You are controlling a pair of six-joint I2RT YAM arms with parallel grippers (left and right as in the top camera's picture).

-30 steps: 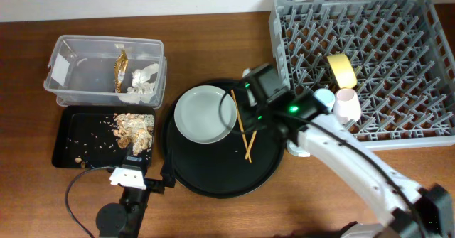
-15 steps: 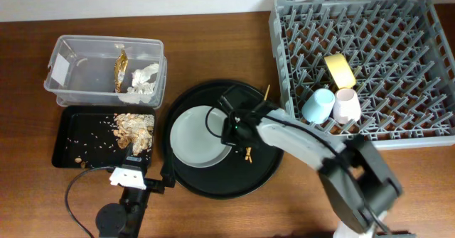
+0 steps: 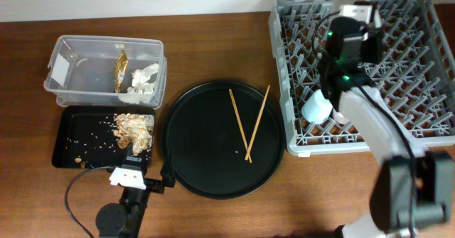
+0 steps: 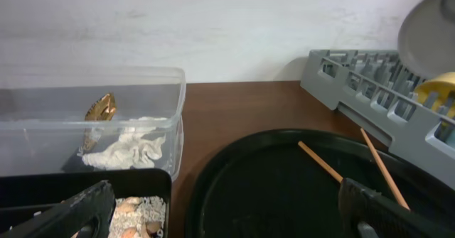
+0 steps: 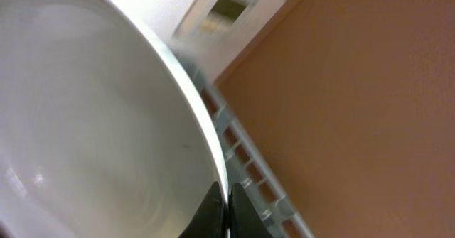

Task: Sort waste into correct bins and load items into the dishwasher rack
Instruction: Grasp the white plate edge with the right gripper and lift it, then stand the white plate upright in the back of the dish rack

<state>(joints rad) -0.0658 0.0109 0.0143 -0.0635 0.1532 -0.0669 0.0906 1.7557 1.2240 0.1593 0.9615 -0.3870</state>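
Note:
My right gripper (image 5: 227,211) is shut on the rim of the grey-green plate (image 5: 92,124), held tilted over the grey dishwasher rack (image 5: 250,161). From overhead the right gripper (image 3: 359,21) is above the rack (image 3: 419,67), near the light blue cup (image 3: 316,106). The plate (image 4: 430,25) shows raised in the left wrist view, above the yellow bowl (image 4: 437,92). Two chopsticks (image 3: 240,124) lie crossed on the round black tray (image 3: 192,160). My left gripper (image 4: 224,217) is open at the tray's left edge, holding nothing.
The clear tub (image 3: 71,67) at the back left holds tissue (image 3: 142,82) and a gold wrapper (image 3: 121,67). In front of it the shallow black tray (image 3: 78,149) holds food scraps (image 3: 134,128). A cable (image 3: 75,195) loops by the left arm's base.
The right gripper shut on the plate's rim, lifted it off the round tray and carried it right and back over the rack. Both chopsticks now lie uncovered. The left arm stayed still.

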